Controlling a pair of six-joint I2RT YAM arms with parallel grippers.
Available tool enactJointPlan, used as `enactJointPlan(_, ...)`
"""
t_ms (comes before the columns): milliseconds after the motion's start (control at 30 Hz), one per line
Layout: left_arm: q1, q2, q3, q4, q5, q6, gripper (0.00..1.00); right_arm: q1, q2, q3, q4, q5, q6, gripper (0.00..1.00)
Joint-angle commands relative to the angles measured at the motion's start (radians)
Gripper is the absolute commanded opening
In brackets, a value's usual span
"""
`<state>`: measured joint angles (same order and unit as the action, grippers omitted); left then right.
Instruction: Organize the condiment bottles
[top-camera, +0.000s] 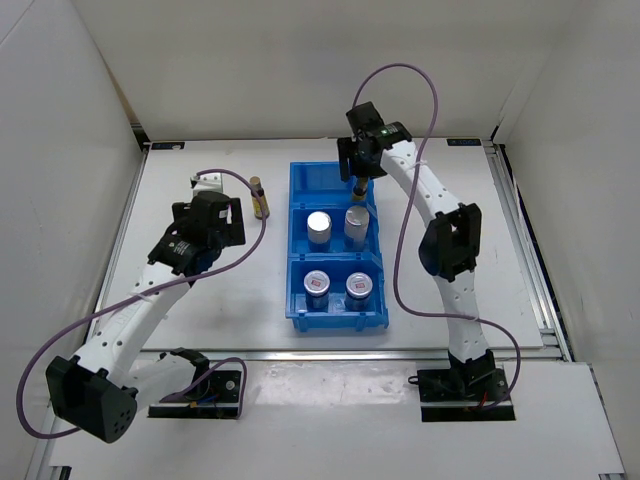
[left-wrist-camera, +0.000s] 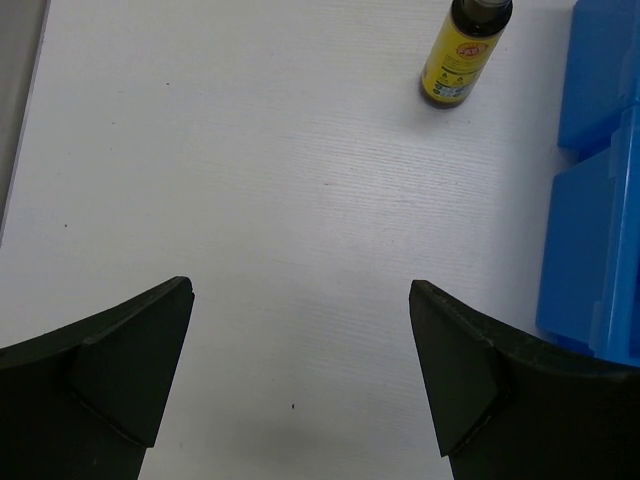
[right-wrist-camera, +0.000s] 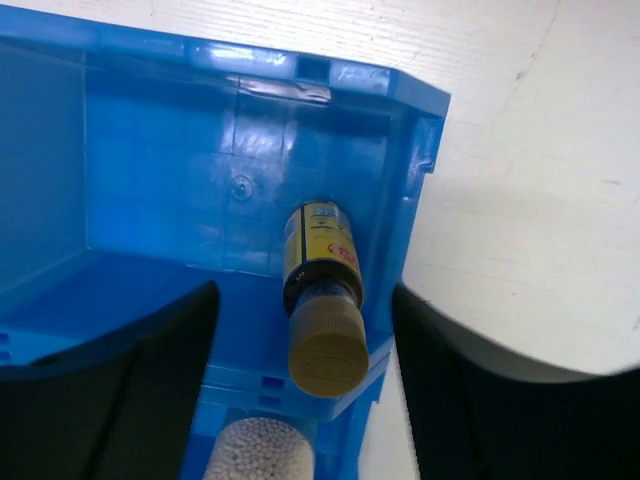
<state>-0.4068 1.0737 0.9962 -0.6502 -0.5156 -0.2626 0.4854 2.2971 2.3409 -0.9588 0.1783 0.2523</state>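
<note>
I'm seeing the amber bottle (left-wrist-camera: 462, 55) toward the counter's (left-wrist-camera: 250, 200) far-left corner getting cropped at its cap, label print unreadably small.

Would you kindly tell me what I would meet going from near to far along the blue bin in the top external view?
squat jars in the near compartment of the blue bin → white shakers in the middle compartment → amber bottle in the far compartment.

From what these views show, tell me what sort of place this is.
Probably a robotics lab test cell: plain white walls box in a white table holding a blue three-compartment bin.
</note>
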Motion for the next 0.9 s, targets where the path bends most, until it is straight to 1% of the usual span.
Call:
enactJointPlan(0, 0.006, -0.018, 0.025, 0.012, 0.009, -0.001, 1.0, -0.001, -0.088, -0.014, 0.054, 0.039, -0.008, 0.75)
enactJointPlan(33, 0.006, -0.018, 0.025, 0.012, 0.018, -0.001, 1.0, -0.001, -0.102, -0.025, 0.054, 0.055, 0.001, 0.79)
enactJointPlan(67, 0.006, -0.018, 0.025, 0.012, 0.019, -0.001, 1.0, -0.001, -0.116, -0.025, 0.054, 0.085, 0.001, 0.88)
enactJointPlan(100, 0.006, -0.018, 0.025, 0.012, 0.009, -0.001, 1.0, -0.001, -0.145, -0.025, 0.045, 0.099, 0.01, 1.0)
enactJointPlan(167, 0.006, -0.018, 0.016, 0.012, 0.009, -0.001, 1.0, -0.01, -0.174, -0.025, 0.013, 0.134, 0.019, 1.0)
enactJointPlan(200, 0.006, -0.005, 0.016, 0.012, 0.026, -0.013, 1.0, -0.01, -0.221, -0.025, -0.003, 0.165, 0.03, 1.0)
enactJointPlan(233, 0.006, 0.008, 0.025, 0.012, 0.037, -0.013, 1.0, -0.01, -0.255, -0.044, -0.015, 0.234, 0.054, 1.0)
enactJointPlan(267, 0.006, 0.026, 0.068, 0.012, 0.093, -0.023, 1.0, -0.01, -0.298, -0.084, -0.015, 0.263, 0.068, 1.0)
enactJointPlan(300, 0.019, 0.049, 0.097, 0.012, 0.12, -0.035, 1.0, -0.01, -0.4, -0.212, 0.006, 0.28, 0.079, 1.0)
enactJointPlan(333, 0.042, 0.108, 0.131, 0.012, 0.159, -0.035, 1.0, -0.01, -0.457, -0.292, 0.076, 0.289, 0.079, 1.0)
enactJointPlan(367, 0.051, 0.144, 0.209, 0.012, 0.248, -0.044, 1.0, -0.019, -0.564, -0.374, 0.109, 0.29, 0.079, 1.0)
enactJointPlan(400, 0.062, 0.226, 0.247, 0.012, 0.281, -0.044, 1.0, -0.019, -0.611, -0.506, 0.132, 0.274, 0.091, 1.0)
enactJointPlan(433, 0.081, 0.271, 0.289, 0.012, 0.332, -0.056, 1.0, -0.028, -0.652, -0.562, 0.144, 0.254, 0.103, 1.0)
enactJointPlan(467, 0.092, 0.319, 0.374, 0.012, 0.371, -0.056, 1.0, -0.04, -0.716, -0.612, 0.153, 0.225, 0.116, 1.0)
enactJointPlan(500, 0.103, 0.363, 0.413, 0.012, 0.409, -0.056, 1.0, -0.041, -0.743, -0.653, 0.153, 0.193, 0.125, 1.0)
enactJointPlan(533, 0.117, 0.443, 0.45, 0.012, 0.439, -0.07, 1.0, -0.041, -0.787, -0.723, 0.153, 0.129, 0.125, 1.0)
enactJointPlan(600, 0.117, 0.512, 0.545, 0.012, 0.439, -0.07, 1.0, -0.041, -0.829, -0.785, 0.143, 0.089, 0.125, 1.0)
enactJointPlan(633, 0.117, 0.575, 0.573, 0.012, 0.43, -0.07, 1.0, -0.028, -0.873, -0.814, 0.143, 0.07, 0.125, 1.0)
enactJointPlan(667, 0.14, 0.606, 0.623, 0.012, 0.439, -0.07, 1.0, -0.028, -0.896, -0.868, 0.143, 0.058, 0.125, 1.0)
enactJointPlan(767, 0.164, 0.716, 0.708, -0.009, 0.463, -0.061, 0.92, -0.028, -0.987, -0.942, 0.143, 0.024, 0.136, 1.0)
enactJointPlan(800, 0.164, 0.759, 0.723, -0.022, 0.463, -0.061, 0.92, -0.028, -1.027, -0.953, 0.132, 0.024, 0.127, 1.0)
enactJointPlan(867, 0.164, 0.793, 0.755, -0.022, 0.463, -0.052, 0.92, -0.028, -1.06, -0.962, 0.132, 0.013, 0.117, 1.0)
